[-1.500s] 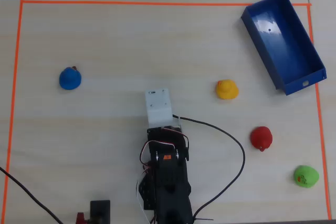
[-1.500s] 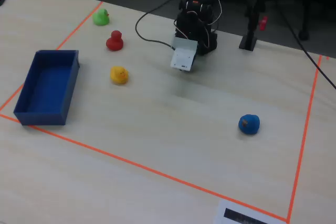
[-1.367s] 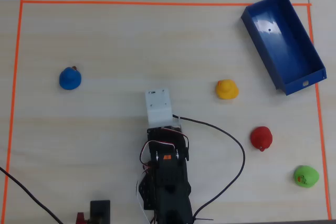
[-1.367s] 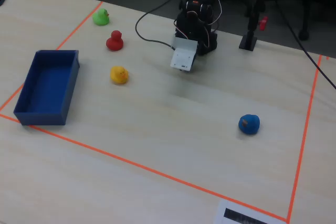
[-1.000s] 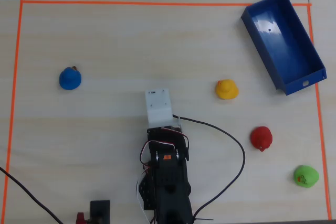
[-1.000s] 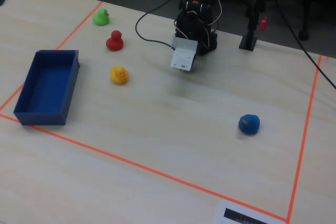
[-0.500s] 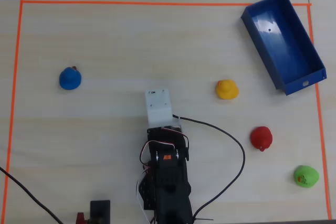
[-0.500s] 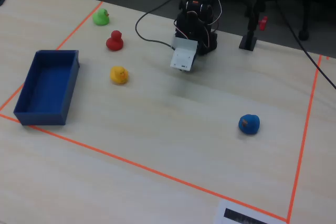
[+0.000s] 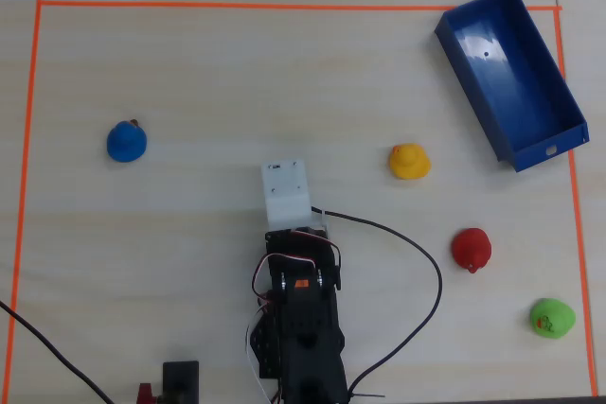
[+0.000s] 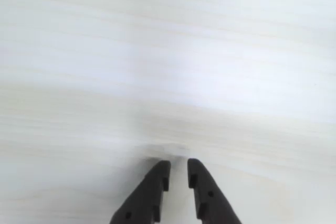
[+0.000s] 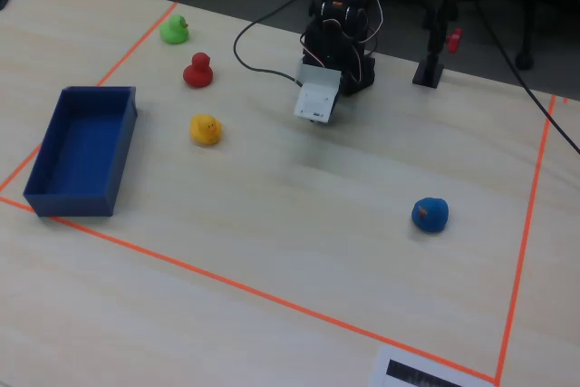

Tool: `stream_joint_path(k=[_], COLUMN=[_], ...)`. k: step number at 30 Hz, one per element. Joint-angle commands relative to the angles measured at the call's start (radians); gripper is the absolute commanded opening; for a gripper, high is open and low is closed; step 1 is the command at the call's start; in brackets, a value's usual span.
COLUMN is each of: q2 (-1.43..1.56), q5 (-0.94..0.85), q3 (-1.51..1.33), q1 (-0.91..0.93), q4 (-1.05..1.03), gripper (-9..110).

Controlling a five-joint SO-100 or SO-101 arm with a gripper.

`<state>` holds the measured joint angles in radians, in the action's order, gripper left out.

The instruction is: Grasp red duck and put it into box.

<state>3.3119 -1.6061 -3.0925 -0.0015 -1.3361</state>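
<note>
Arm folded at its base; the hand (image 10: 178,167) hangs over bare desk (image 9: 189,63), its two dark fingers nearly together with only a thin gap, holding nothing. The red duck (image 9: 471,249) sits untouched on the desk, in the overhead view to the right of the arm, between the yellow duck (image 9: 409,161) above it and the green duck (image 9: 551,318) below right. The blue box (image 9: 509,75) lies empty at top right, angled, well apart from it. Judged: duck is light, smooth, rounded, probably squashy, so liable to squirt out. Best pinched low across the body's flanks, not on the head.
</note>
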Motion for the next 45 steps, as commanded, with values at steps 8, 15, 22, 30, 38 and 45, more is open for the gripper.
stream_joint_path(k=[8,15,22,30,38,45], q2=[0.000,0.000,0.000,0.000,0.000,0.000], q5=[0.002,0.002,0.002,0.002,0.002,0.002], q3=[-0.006,-0.006,-0.006,-0.006,-0.006,-0.006], q1=[0.005,0.005,0.005,0.005,0.005,0.005], q4=[-0.020,-0.020,-0.020,-0.020,-0.020,-0.020], gripper=[1,1,1,1,6,4])
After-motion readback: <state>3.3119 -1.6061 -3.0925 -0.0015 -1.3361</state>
